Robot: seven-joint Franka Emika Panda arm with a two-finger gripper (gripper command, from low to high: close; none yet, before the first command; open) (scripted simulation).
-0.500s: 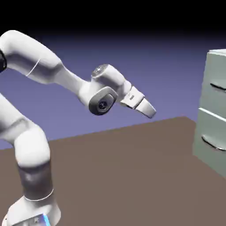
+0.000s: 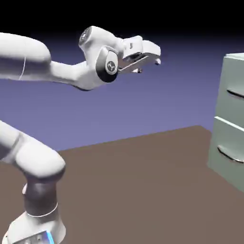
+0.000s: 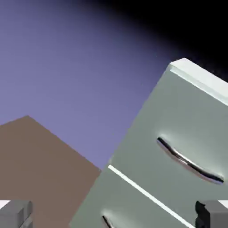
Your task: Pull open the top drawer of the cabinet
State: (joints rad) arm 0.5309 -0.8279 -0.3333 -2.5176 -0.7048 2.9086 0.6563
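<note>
We're in the approach phase, nothing touched yet. Our gripper (image 2: 148,59) is high up in the exterior view, well above the table (image 2: 143,181) and well apart from the cabinet (image 2: 228,138), which stands at the right edge of the scene. The hand is pointed roughly level toward the right; we read that as lining the fingers up at handle height before closing in, so the approach runs straight at the drawer face rather than dropping from above

Pincer is wide: in the hand view the two fingertips (image 3: 15,213) sit at the far bottom corners with a big empty gap between them, nothing held. Wide makes sense here, as the jaws need room to straddle the bar

The top drawer (image 3: 187,120) is shut, flush with the cabinet front, by the look of it. Its handle (image 3: 189,162) is a thin dark curved bar, right of centre in the hand view. The lower drawer (image 3: 133,209) sits below the pale seam, its handle barely showing at the bottom edge. The hand view is rolled, so the cabinet looks tilted; it's upright in the exterior view

Our read of the next move: centre the upper handle between the fingers, advance right, then close. Risk: drifting low and grabbing the lower handle instead
</note>
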